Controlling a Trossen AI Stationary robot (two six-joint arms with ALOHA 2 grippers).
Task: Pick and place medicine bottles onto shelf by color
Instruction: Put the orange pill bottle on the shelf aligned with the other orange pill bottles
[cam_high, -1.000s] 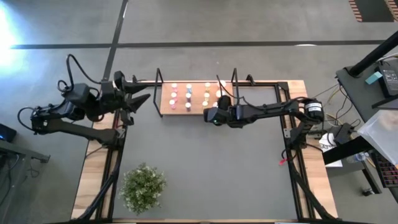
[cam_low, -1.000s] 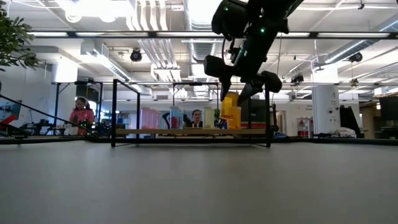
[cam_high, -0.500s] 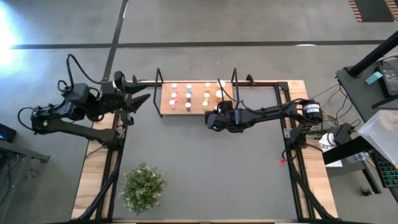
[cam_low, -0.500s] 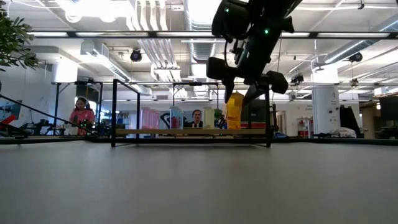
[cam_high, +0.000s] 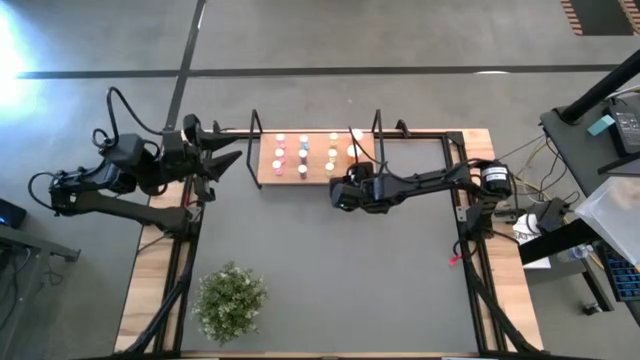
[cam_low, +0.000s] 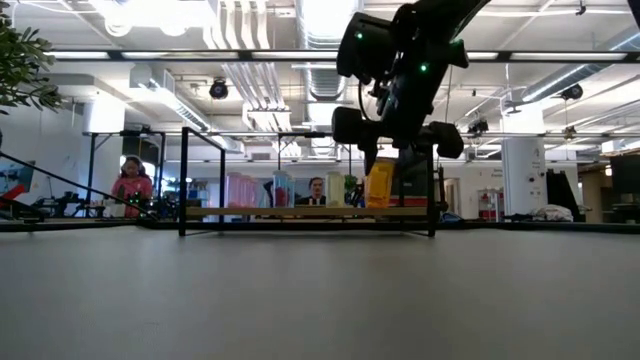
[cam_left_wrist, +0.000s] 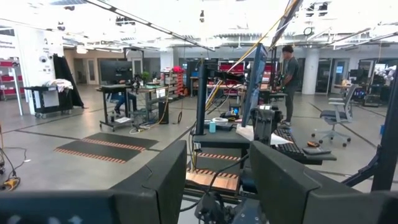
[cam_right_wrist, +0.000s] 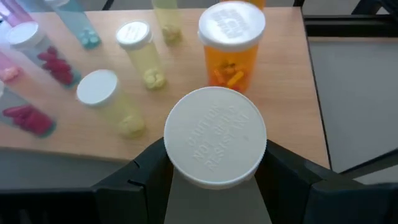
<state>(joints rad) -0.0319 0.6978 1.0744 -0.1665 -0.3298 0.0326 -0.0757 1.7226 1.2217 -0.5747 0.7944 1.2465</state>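
1. The right gripper (cam_right_wrist: 214, 180) hangs over the near edge of the shelf (cam_high: 315, 178), towards its right end, its fingers (cam_right_wrist: 134, 183) clamped on a bottle (cam_right_wrist: 216, 145) just below its white cap.
2. In the low view that bottle (cam_low: 380, 185) shows an orange body, upright; whether its base touches the board cannot be told.
3. Just past it on the shelf stands another orange bottle (cam_right_wrist: 231, 46), capped white and upright.
4. More bottles stand in rows on the board — yellowish ones (cam_right_wrist: 140, 53) near the orange one, pink and red-filled ones (cam_right_wrist: 37, 56) farther along.
5. The left gripper (cam_high: 232, 158) waits off the shelf's left end, above the worktop (cam_high: 330, 270) edge, fingers (cam_left_wrist: 163, 183) spread apart with nothing between them.
6. A plant (cam_high: 230, 300) sits at the near left of the worktop — well apart from the shelf.
7. A person (cam_low: 130, 185) shows in the room beyond, in the low view.
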